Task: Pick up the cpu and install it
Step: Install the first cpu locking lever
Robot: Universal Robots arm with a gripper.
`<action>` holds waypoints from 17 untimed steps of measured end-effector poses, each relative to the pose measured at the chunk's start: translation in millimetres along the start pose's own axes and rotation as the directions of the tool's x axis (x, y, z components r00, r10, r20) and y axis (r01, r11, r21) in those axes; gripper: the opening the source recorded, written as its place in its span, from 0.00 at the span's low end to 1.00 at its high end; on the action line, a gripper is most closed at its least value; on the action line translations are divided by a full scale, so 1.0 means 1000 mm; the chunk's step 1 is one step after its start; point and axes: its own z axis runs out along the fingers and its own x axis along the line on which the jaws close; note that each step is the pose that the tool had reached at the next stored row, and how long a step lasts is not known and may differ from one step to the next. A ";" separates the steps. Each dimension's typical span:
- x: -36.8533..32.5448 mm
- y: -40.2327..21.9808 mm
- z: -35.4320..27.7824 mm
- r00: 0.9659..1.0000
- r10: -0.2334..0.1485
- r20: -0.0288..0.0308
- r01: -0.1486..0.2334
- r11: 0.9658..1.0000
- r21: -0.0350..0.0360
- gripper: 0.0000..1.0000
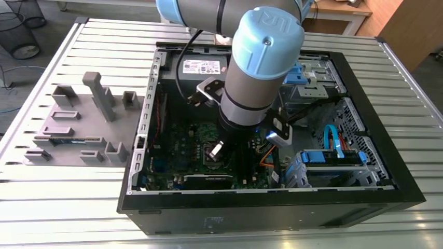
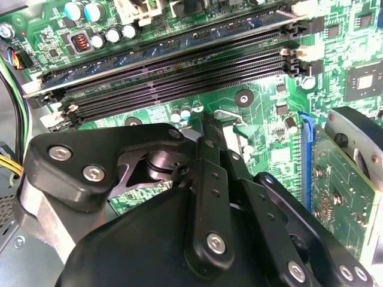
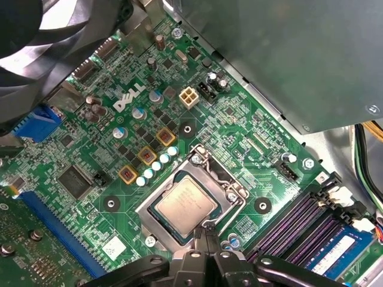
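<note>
1. Slatted metal table (image 1: 69, 218) carries an open computer case (image 1: 277, 210). A grey moulded fixture (image 1: 69, 124) lies beside it on the exterior view's left.
2. Nearest in the first wrist view we see the gripper (image 3: 206, 234), fingers pressed together with nothing between them. The tips are just beside the edge of the socket frame (image 3: 230, 179).
3. The cpu (image 3: 182, 203) lies flat inside that socket frame, silver top up, on the motherboard (image 3: 239, 125). We cannot tell whether the fingertips touch it.
4. Farther on, a grey power supply box (image 3: 287, 54) overhangs the board, and a blue-labelled memory stick (image 3: 332, 251) sits off to one side of the socket.
5. The second wrist view adds the gripper (image 2: 218, 128) seen along its black linkage, with long memory slots (image 2: 179, 66) beyond it and an expansion card (image 2: 341, 191) standing close by.
6. The exterior view shows the arm (image 1: 266, 52) reaching down into the case and hiding much of the board. Blue-railed drive bays (image 1: 332, 155) sit toward the exterior view's right.
</note>
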 end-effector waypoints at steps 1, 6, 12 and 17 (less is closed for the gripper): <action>0.0001 -0.0001 0.0001 1.000 -0.005 0.000 0.005 1.000 0.000 0.11; 0.0005 -0.0006 0.0003 1.000 -0.029 -0.002 0.029 1.000 0.000 0.11; 0.0007 -0.0007 0.0002 1.000 -0.031 -0.002 0.031 1.000 0.000 0.11; 0.0006 -0.0017 0.0002 0.999 -0.048 -0.003 0.048 0.999 0.000 0.11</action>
